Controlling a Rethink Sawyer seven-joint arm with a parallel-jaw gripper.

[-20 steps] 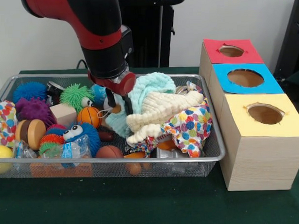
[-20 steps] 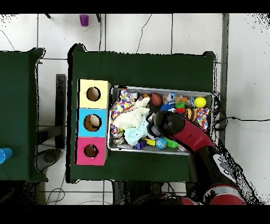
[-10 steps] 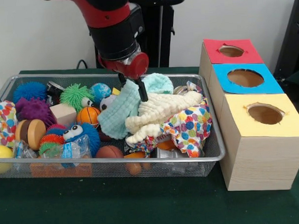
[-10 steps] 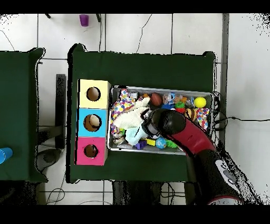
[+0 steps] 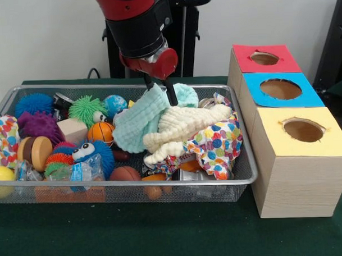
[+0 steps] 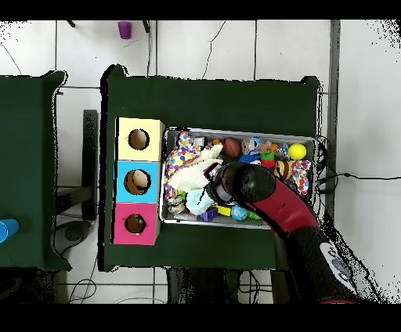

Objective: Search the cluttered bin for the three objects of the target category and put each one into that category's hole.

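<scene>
A mint green cloth lies draped over the pile in the wire mesh bin, one corner pulled up. My gripper is open at that raised corner, above the bin's middle. Beside it lie a cream knitted cloth and a polka-dot cloth. Three wooden boxes stand at the right, each with a hole in its top: red, blue and yellow. In the overhead view the gripper hangs over the bin's box-side half, with the mint cloth under it.
The bin's left part holds spiky balls, a small basketball, a brown football, a wooden block, a yellow ball and a blue googly-eyed toy. The boxes stand close against the bin's side.
My gripper has risen and moved to the right in the front view. The mint cloth now lies beneath the open fingers.
</scene>
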